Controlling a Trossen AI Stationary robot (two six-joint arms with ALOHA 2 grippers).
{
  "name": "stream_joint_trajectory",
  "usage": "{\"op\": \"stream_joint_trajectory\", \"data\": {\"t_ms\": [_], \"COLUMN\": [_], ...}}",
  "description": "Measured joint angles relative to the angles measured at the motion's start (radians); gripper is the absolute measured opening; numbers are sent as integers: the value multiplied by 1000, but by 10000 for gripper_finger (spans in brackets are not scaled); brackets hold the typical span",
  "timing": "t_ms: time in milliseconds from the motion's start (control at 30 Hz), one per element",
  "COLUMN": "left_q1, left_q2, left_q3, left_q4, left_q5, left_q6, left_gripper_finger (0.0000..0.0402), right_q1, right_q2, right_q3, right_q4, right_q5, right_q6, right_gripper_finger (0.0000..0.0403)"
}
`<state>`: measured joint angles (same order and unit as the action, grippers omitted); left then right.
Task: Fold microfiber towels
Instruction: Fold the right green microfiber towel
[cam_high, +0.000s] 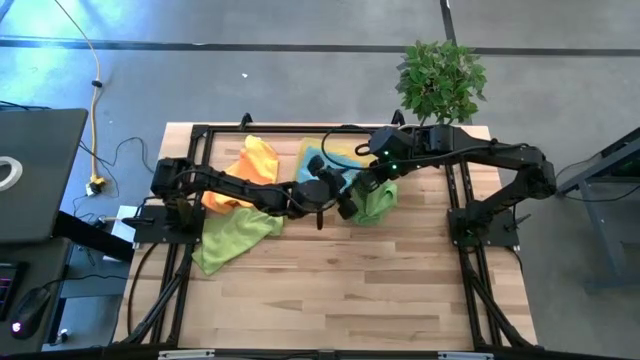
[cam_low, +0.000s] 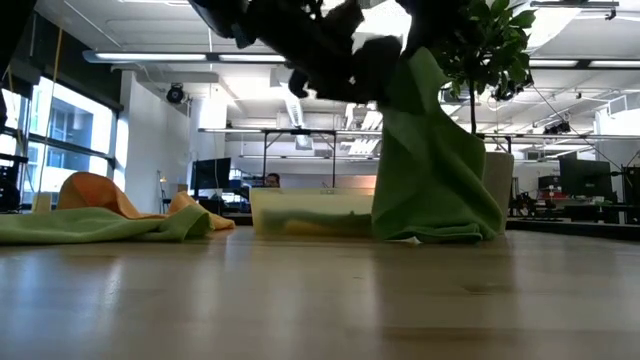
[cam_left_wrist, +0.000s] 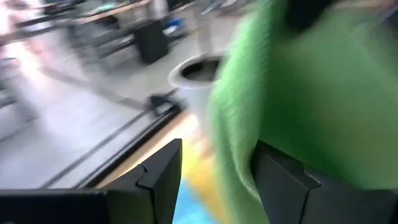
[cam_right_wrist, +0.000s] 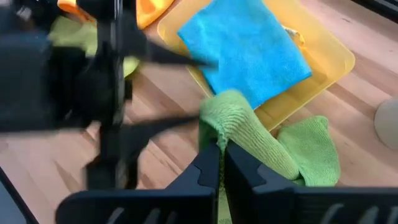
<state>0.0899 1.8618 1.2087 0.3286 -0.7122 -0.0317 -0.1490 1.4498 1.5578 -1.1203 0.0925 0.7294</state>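
Right wrist view: green towel pinched between right fingers (lifted).

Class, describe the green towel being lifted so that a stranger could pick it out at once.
Start at the yellow tray holding the blue towel, near the potted plant. Just in front of it, a green towel hangs from the right gripper, shut on its top. The other green towel lies flat by the orange one.
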Motion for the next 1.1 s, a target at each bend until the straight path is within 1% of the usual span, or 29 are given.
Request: {"op": "stream_joint_trajectory", "data": {"t_ms": [67, 133, 167, 200, 300, 367, 467, 600, 700, 800, 900, 967, 1100], "left_q1": [1, 0, -3, -6, -16, -23, -28, -25, -23, -23, -23, -18, 0], "left_q2": [-2, -14, -16, -16, -15, -4, 5, 1, 1, 1, 1, 1, 1], "left_q3": [0, 0, 1, 1, 1, 2, -2, 0, 0, 0, 0, 0, 0], "left_q4": [-69, -141, -165, -191, -236, -236, -265, -252, -249, -251, -251, -251, -251], "left_q5": [-66, -83, -74, -45, 99, 153, 163, 169, 233, 274, 264, 268, 330], "left_q6": [-1, -33, -66, -110, -217, -253, -276, -191, -151, -173, -200, -200, -201], "left_gripper_finger": [174, 174, 174, 174, 174, 174, 174, 174, 174, 173, 160, 144, 100], "right_q1": [0, 0, 0, 0, 0, 0, 2, 2, 2, 2, 2, 2, 2], "right_q2": [0, 0, 0, 0, 0, 0, 0, 0, 0, 0, 0, 0, 0], "right_q3": [0, 0, 0, 0, 0, 0, 0, 0, 0, 0, 0, 0, 0], "right_q4": [-12, -24, -28, -31, -32, -32, -32, -37, -39, -39, -39, -38, -34], "right_q5": [-19, -24, -24, -24, -24, -24, -25, -44, -44, -42, -41, -41, -41], "right_q6": [-15, -24, -28, -34, -55, -58, -81, -128, -149, -154, -154, -154, -154], "right_gripper_finger": [0, 0, 0, 0, 0, 0, 0, 0, 0, 0, 0, 0, 0]}}
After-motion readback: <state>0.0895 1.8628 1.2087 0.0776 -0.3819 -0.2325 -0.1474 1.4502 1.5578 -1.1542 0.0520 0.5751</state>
